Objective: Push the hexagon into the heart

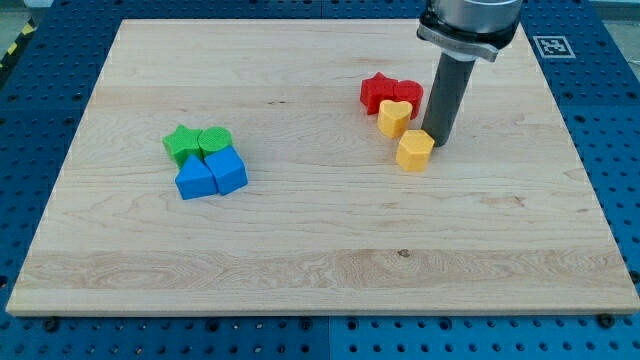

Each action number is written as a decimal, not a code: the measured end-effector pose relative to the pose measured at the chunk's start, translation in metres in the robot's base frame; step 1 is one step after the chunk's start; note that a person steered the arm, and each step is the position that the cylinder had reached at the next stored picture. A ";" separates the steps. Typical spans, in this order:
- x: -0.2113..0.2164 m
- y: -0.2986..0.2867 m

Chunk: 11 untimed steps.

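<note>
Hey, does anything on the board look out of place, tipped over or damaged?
Nothing stands out. The blocks sit flat in two tidy clusters on the board. My tip is by the yellow hexagon, just to its upper right, with the yellow heart close above.

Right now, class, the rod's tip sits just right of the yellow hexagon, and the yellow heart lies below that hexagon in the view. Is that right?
Not quite. My tip is just right of the yellow hexagon, but the yellow heart lies above that hexagon, toward the view's top, as the camera view shows.

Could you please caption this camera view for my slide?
My tip beside the yellow hexagon, just below the yellow heart.
</note>
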<state>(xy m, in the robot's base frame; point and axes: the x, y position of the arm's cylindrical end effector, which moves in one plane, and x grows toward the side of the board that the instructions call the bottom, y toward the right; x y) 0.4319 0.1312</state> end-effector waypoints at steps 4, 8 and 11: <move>0.052 0.013; 0.042 -0.022; 0.028 -0.045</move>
